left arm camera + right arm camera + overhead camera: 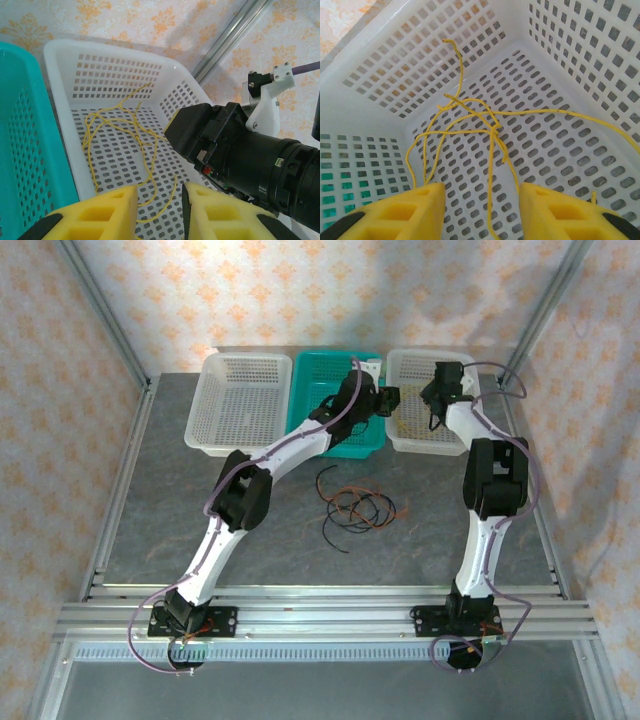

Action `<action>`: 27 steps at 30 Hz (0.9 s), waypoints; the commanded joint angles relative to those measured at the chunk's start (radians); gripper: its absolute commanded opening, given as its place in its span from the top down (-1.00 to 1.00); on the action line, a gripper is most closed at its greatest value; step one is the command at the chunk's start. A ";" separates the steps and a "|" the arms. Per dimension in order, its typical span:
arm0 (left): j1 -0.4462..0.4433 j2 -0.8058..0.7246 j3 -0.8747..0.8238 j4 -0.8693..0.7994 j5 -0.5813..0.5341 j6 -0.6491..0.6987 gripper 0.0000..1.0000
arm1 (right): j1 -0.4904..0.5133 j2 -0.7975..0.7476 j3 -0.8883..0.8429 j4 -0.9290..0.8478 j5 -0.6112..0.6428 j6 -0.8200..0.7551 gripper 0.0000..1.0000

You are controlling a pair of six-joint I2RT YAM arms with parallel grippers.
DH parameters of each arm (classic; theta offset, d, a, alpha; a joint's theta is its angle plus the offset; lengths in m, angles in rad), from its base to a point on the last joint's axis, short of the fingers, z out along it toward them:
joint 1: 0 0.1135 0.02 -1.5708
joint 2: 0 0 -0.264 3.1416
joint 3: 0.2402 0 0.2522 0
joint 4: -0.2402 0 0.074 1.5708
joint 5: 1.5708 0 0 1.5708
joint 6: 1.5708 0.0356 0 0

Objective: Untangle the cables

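The yellow cable (492, 130) lies in loose knotted loops on the floor of the right white basket (420, 75). My right gripper (482, 192) hovers open just above it, and one strand runs under the gap between its fingers. My left gripper (160, 195) hangs open beside the same basket (115, 52), to the left of the yellow cable (150, 145), holding nothing. On the table, the orange-brown cable (385, 508) and the black cable (330, 532) lie tangled together in front of the baskets, away from the left gripper (388, 400) and the right gripper (437, 405).
A teal basket (325, 365) stands between the right white basket (420, 365) and another white basket (240, 400) along the back. The right gripper's black body (225, 140) is close to my left fingers. Aluminium frame posts rise at the back corners.
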 commanded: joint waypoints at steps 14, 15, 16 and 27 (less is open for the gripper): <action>-0.026 -0.452 -0.564 0.146 -0.037 0.035 0.38 | 0.094 -0.497 -0.460 0.213 -0.052 -0.127 0.15; -0.030 -0.477 -0.611 0.153 -0.047 0.038 0.37 | 0.112 -0.525 -0.490 0.216 -0.044 -0.140 0.15; -0.034 -0.527 -0.657 0.161 -0.058 0.040 0.37 | 0.131 -0.553 -0.515 0.216 -0.038 -0.151 0.16; -0.087 -0.757 -1.041 0.245 -0.113 0.005 0.37 | 0.322 -0.772 -0.743 0.104 0.094 -0.137 0.18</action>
